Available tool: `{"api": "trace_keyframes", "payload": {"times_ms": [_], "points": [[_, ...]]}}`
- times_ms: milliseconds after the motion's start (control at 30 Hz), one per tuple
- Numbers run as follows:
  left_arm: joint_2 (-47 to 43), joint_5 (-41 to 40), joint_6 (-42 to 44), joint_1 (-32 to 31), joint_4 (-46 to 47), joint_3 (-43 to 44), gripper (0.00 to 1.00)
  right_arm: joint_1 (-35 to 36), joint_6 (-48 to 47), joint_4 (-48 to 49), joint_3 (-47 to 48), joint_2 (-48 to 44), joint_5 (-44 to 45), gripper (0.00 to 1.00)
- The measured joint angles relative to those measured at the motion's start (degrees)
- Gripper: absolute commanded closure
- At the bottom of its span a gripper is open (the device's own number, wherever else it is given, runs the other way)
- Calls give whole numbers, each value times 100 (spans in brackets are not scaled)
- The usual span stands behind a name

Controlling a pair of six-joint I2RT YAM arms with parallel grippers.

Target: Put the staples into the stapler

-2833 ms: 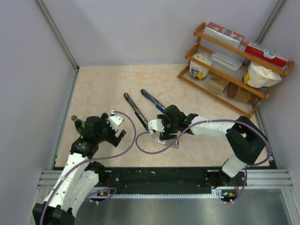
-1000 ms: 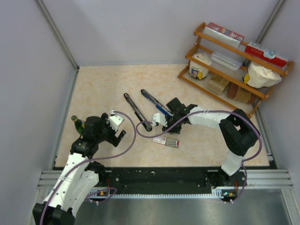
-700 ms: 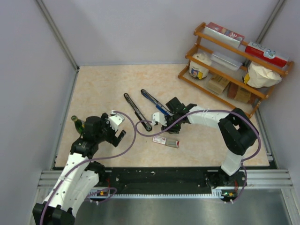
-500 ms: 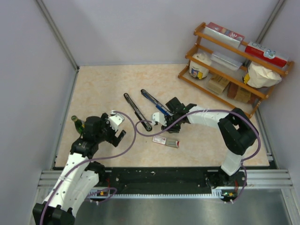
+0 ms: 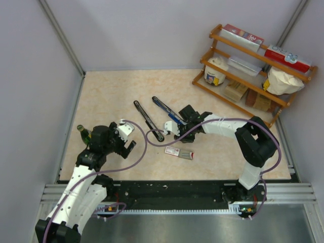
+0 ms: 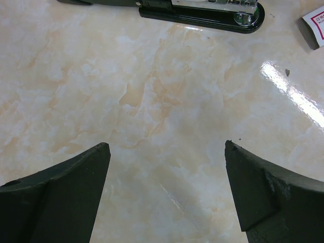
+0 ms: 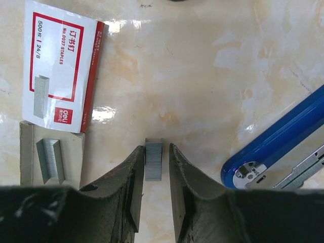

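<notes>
Right gripper (image 7: 155,148) pinched narrow on a short grey metal staple strip (image 7: 153,164), just beside the flat white red-printed staple box (image 7: 58,66), between box and open blue-and-chrome stapler (image 7: 283,134); probably gripped to feed the magazine. Left gripper (image 6: 167,152) spread wide and empty, well apart from box, likely out of the way.

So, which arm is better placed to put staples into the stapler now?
Right. The right gripper grips a staple strip right beside the blue stapler. The left gripper is open and empty, over the table.
</notes>
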Motion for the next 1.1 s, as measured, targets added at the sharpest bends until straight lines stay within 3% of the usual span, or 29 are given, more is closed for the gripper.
{"api": "trace_keyframes", "payload": {"times_ms": [133, 667, 1100], "points": [[0, 0, -2, 0, 0, 0, 1, 0, 42, -2, 2, 0, 2, 83], [0, 0, 0, 2, 0, 0, 1, -7, 341, -70, 116, 26, 22, 82], [0, -92, -4, 4, 4, 0, 1, -37, 1921, -72, 944, 26, -258, 82]]}}
